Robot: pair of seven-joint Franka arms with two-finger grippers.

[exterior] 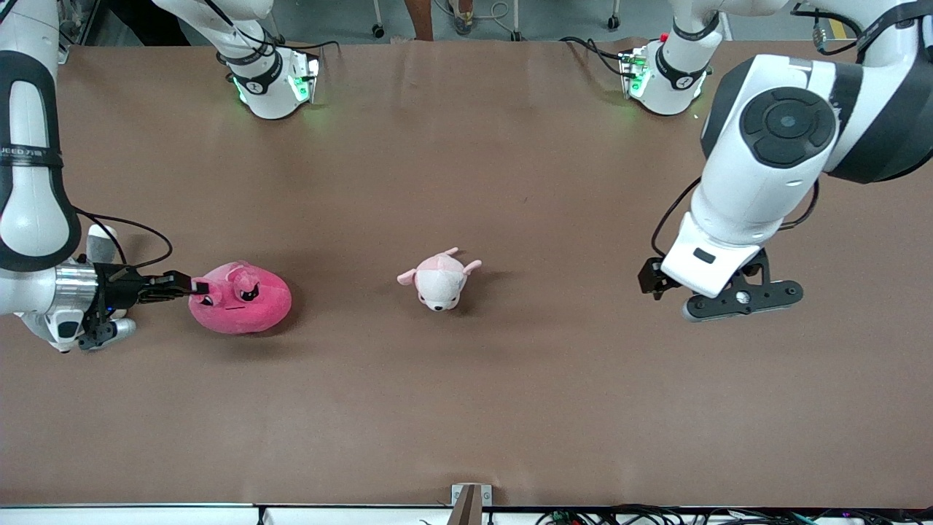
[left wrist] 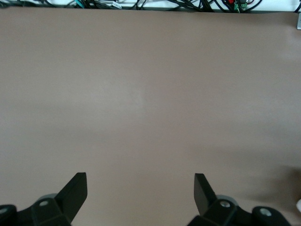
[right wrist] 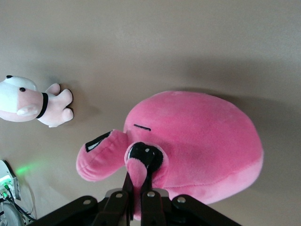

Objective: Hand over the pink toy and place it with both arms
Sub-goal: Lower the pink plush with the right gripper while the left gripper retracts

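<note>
The pink toy (exterior: 244, 297), a round hot-pink plush with dark angry eyes, is held up above the brown table (exterior: 466, 401) toward the right arm's end. My right gripper (exterior: 195, 286) reaches steeply down from that end and is shut on one of the toy's small ear flaps. In the right wrist view the flap (right wrist: 137, 175) is pinched between the two fingers, with the toy's body (right wrist: 202, 141) just ahead of my right gripper (right wrist: 138, 181). My left gripper (exterior: 740, 299) hovers over bare table toward the left arm's end, open and empty; its fingertips (left wrist: 77, 186) frame nothing but table.
A small pale pink-and-white plush animal (exterior: 439, 279) lies near the table's middle, between the two grippers, and shows in the right wrist view as well (right wrist: 33, 102). The arm bases (exterior: 273, 84) (exterior: 667, 80) stand along the table's edge farthest from the front camera.
</note>
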